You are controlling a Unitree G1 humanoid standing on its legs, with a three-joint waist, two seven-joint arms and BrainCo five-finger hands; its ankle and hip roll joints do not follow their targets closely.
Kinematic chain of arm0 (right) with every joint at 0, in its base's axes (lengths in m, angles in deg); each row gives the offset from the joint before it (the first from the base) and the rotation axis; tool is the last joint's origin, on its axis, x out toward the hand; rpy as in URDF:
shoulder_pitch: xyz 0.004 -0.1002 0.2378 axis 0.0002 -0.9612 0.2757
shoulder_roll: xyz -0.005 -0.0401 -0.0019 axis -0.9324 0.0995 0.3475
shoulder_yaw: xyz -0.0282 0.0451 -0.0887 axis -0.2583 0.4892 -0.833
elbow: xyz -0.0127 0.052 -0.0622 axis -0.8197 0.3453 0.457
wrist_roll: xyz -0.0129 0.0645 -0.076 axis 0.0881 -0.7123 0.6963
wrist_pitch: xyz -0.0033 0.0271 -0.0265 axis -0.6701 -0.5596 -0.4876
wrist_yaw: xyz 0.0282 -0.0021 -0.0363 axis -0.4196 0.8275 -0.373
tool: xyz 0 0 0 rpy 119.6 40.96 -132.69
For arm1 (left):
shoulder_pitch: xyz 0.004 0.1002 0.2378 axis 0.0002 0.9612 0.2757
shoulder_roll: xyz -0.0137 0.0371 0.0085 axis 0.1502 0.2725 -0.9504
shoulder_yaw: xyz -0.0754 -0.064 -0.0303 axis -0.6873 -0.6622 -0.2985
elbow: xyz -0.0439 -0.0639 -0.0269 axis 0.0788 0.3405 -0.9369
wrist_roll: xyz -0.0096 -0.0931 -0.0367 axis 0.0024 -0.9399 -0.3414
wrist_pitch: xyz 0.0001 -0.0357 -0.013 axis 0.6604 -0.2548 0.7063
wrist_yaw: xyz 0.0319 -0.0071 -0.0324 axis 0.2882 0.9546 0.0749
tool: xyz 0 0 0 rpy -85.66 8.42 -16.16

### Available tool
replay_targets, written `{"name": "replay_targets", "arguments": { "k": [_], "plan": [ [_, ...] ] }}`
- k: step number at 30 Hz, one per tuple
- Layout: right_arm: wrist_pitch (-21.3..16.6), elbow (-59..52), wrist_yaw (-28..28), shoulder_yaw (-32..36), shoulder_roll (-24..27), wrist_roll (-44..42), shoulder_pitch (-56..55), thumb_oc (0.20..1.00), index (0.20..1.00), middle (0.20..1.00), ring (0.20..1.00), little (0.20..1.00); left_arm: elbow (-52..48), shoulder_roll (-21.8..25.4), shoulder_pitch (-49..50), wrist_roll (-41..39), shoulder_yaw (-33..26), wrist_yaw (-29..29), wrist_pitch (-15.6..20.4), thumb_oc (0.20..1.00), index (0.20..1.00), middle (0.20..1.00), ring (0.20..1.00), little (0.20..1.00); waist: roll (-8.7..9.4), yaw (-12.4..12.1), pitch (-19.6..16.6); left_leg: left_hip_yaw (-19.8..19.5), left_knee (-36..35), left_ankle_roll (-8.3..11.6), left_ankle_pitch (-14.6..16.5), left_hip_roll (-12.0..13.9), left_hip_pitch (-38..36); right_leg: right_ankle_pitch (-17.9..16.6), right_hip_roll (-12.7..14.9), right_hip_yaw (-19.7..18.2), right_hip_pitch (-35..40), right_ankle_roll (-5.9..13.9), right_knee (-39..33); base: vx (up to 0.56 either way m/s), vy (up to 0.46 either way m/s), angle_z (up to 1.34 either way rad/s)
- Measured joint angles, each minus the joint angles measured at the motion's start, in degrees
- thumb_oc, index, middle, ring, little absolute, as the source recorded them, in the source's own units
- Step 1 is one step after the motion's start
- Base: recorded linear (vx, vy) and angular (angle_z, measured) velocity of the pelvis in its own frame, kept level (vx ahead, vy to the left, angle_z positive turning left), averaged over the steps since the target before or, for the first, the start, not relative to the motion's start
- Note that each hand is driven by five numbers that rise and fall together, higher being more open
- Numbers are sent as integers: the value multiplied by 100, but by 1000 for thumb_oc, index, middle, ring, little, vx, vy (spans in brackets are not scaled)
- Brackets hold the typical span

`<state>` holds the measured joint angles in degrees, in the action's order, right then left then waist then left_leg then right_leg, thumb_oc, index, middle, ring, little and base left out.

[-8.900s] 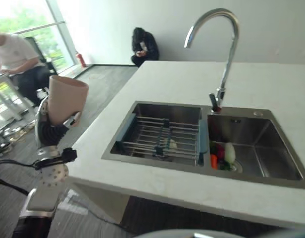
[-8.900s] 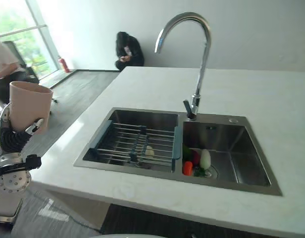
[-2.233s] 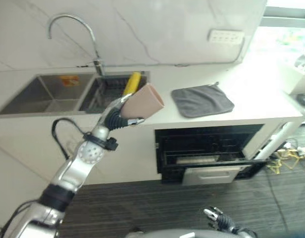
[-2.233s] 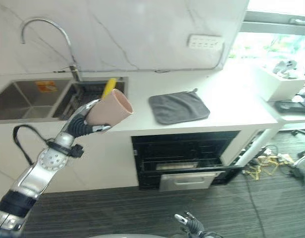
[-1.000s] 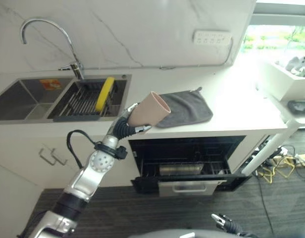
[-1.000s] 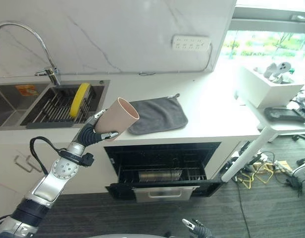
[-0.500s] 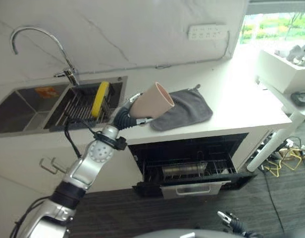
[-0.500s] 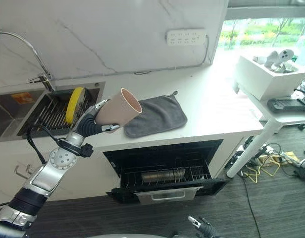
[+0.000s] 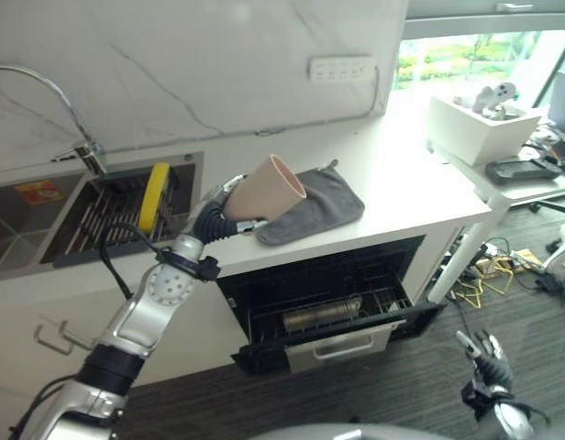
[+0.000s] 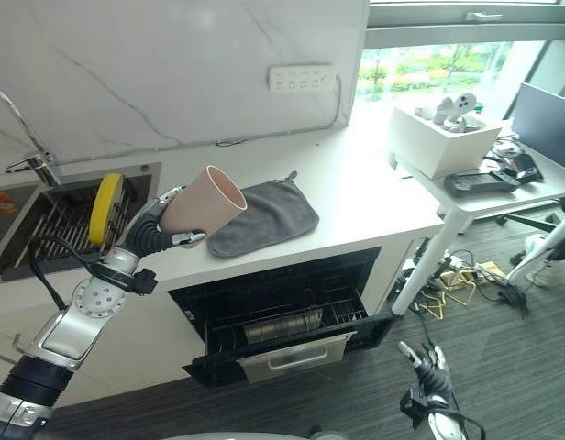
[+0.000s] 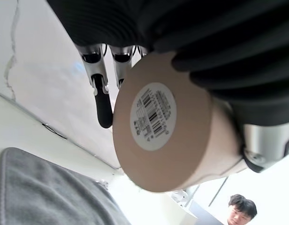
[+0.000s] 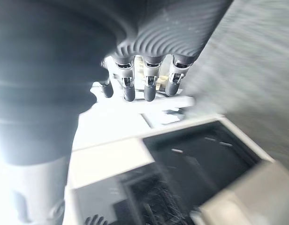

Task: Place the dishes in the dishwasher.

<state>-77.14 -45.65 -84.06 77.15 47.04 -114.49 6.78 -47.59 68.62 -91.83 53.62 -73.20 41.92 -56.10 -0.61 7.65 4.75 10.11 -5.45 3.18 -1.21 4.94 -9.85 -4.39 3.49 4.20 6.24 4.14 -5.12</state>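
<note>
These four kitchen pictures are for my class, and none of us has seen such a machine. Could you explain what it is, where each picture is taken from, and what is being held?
It is a walking robot with two arms. Two pictures come from cameras in its head, looking down at a kitchen. Two come from cameras on its wrists. The left robot hand holds a beige cup on its side, fingers curled round it. The left wrist picture shows the cup's base with a sticker. Below the counter an open dishwasher waits. A grey cloth lies on the counter and a yellow plate stands in the sink rack. The right robot hand hangs low, open and empty.
</note>
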Motion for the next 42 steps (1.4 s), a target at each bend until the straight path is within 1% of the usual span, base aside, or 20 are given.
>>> {"name": "replay_targets", "arguments": {
  "k": [2, 4, 6, 9, 10, 11, 12, 14, 16, 17, 19, 21, 24, 27, 29, 30, 32, 35, 39, 42],
  "plan": [
    [-112, -1181, -250, -130, 43, 1148, -159, 1000, 1000, 1000, 1000, 1000, 5, 9, 128, 4, -7, 24, 5, 200, 200, 200, 200, 200, -42, 73, -12, 125, -1, -27, 25, -20, 1, -18, 13, -145, -76, 62, -19, -13, 82, -37],
    [-301, -1634, -284, -437, 376, 2363, -154, 1000, 1000, 1000, 1000, 1000, 8, 8, 160, 6, 0, 51, 30, 200, 200, 200, 200, 200, -18, 168, -32, 176, -2, -39, 33, -40, -20, -22, 26, -213, -85, 56, -20, -9, 85, -21],
    [-376, -2033, -293, -1215, 1398, 3496, -58, 1000, 1000, 1000, 1000, 1000, 22, 55, 162, 4, 15, 164, 41, 200, 200, 200, 200, 200, -28, 150, -40, 303, -1, -66, 47, -68, -11, -53, 49, -330, -157, 58, -20, -6, 56, -22],
    [-536, -1597, -183, -2076, 1723, 3875, 538, 1000, 1000, 1000, 1000, 1000, 22, 61, 119, -15, 226, 239, 53, 200, 200, 200, 200, 200, -14, 108, -49, 308, -1, -71, 49, -89, -12, -80, 72, -337, -149, 89, -20, -4, 7, -4],
    [-584, -1363, -164, -2398, 1699, 3848, 743, 1000, 1000, 1000, 1000, 1000, 3, 48, 117, -36, 377, 236, 63, 200, 200, 200, 200, 200, -20, 25, -52, 299, 0, -70, 49, -92, -11, -96, 75, -327, -153, 113, -20, -14, -4, 7],
    [-593, -1350, -152, -2394, 1614, 3703, 748, 1000, 1000, 1000, 1000, 1000, -35, 33, 147, -107, 454, 223, 63, 200, 200, 200, 200, 200, -35, -86, -59, 291, 1, -72, 50, -92, -8, -105, 80, -303, -144, 99, -19, -30, -7, 12],
    [-595, -1499, -152, -2313, 1528, 3380, 744, 1000, 1000, 1000, 1000, 1000, -101, -105, 211, -580, 439, 213, 46, 200, 200, 200, 200, 200, -37, -146, -61, 273, 1, -72, 50, -96, -9, -122, 88, -264, -128, 74, -19, -32, -7, 14],
    [-621, -2401, 32, -2065, 1408, 2858, 725, 1000, 1000, 1000, 1000, 1000, -115, -687, 444, -1195, 178, 175, 14, 200, 200, 200, 200, 200, -33, -177, -62, 250, 4, -81, 44, -105, -19, -122, 96, -238, -108, 75, -19, -19, -11, 8],
    [-730, -3035, 310, -1816, 1309, 2336, 747, 1000, 1000, 1000, 1000, 1000, -69, -836, 528, -1527, 165, 149, 20, 200, 200, 200, 200, 200, -23, -160, -65, 262, 3, -81, 45, -103, -36, -114, 95, -239, -98, 84, -19, 0, 0, 0],
    [-685, -3298, 549, -1791, 1278, 2010, 740, 1000, 1000, 1000, 1000, 1000, -68, -1084, 567, -1568, 116, 159, 49, 200, 200, 200, 200, 200, -24, -159, -64, 280, 2, -82, 45, -101, -44, -96, 95, -244, -95, 108, -20, 0, 0, 0],
    [-631, -3582, 849, -1789, 1164, 1574, 765, 1000, 1000, 1000, 1000, 1000, -70, -1215, 571, -1566, 138, 149, 161, 200, 200, 200, 200, 200, -24, -156, -64, 282, 2, -81, 45, -92, -66, -85, 87, -245, -75, 120, -20, 0, 0, 0],
    [-350, -3654, 1056, -1786, 872, 951, 794, 1000, 1000, 1000, 1000, 1000, -113, -1344, 571, -1566, 138, 146, 275, 200, 200, 200, 200, 200, -27, -156, -66, 290, 0, -82, 48, -93, -95, -52, 87, -264, -57, 123, -20, 9, -8, -4],
    [42, -3675, 1401, -1797, 730, 207, 808, 1000, 1000, 1000, 1000, 1000, -310, -1340, 595, -1567, 147, 101, 361, 200, 200, 200, 200, 200, -27, -179, -66, 294, -1, -92, 59, -94, -90, -15, 92, -271, -64, 68, -20, 0, 0, 0],
    [501, -3990, 1719, -1984, 704, -305, 948, 1000, 1000, 1000, 1000, 1000, -564, -1329, 583, -1567, 196, 86, 468, 200, 200, 200, 200, 200, -32, -224, -68, 285, 0, -95, 59, -96, -78, -39, 94, -258, -64, 101, -19, 3, -1, 1],
    [597, -4126, 1824, -2178, 699, -438, 1204, 1000, 1000, 1000, 1000, 1000, -583, -1328, 583, -1560, 270, 91, 478, 200, 200, 200, 200, 200, -29, -254, -69, 264, 1, -95, 59, -95, -77, -55, 93, -239, -53, 114, -19, 11, -5, 5],
    [755, -4148, 1813, -2359, 702, -636, 1405, 1000, 1000, 1000, 1000, 1000, -583, -1319, 560, -1553, 300, 115, 516, 200, 200, 200, 200, 200, -28, -271, -70, 243, 2, -95, 59, -97, -70, -56, 93, -223, -54, 112, -19, 11, -3, 8],
    [928, -4135, 1726, -2462, 644, -771, 1513, 1000, 1000, 1000, 1000, 1000, -643, -1260, 499, -1353, 374, 214, 528, 200, 200, 200, 200, 200, -30, -404, -72, 197, 3, -96, 58, -100, -59, -72, 99, -188, -40, 78, -18, 12, -4, 11],
    [1053, -4106, 1618, -2625, 652, -1062, 1707, 1000, 1000, 1000, 1000, 1000, -825, -910, 374, -881, 642, 334, 529, 200, 200, 200, 200, 200, -16, -491, -88, 141, 5, -97, 56, -106, -40, -77, 100, -157, -8, 71, -15, 8, -3, 5],
    [1069, -4118, 1362, -2988, 634, -1072, 2202, 1000, 1000, 1000, 1000, 1000, -811, -941, 274, -761, 1025, 456, 458, 200, 200, 200, 200, 200, 2, -504, -125, 122, 4, -97, 56, -107, -32, -72, 101, -149, -16, 66, -17, 0, 0, 0],
    [1076, -4115, 1138, -3039, 634, -1069, 2374, 1000, 1000, 1000, 1000, 1000, -763, -948, 100, -661, 1039, 558, 419, 200, 200, 200, 200, 200, -10, -541, -169, 112, 7, -97, 56, -111, -32, -72, 105, -136, -7, 65, -17, 6, 0, 1]
  ]
}}
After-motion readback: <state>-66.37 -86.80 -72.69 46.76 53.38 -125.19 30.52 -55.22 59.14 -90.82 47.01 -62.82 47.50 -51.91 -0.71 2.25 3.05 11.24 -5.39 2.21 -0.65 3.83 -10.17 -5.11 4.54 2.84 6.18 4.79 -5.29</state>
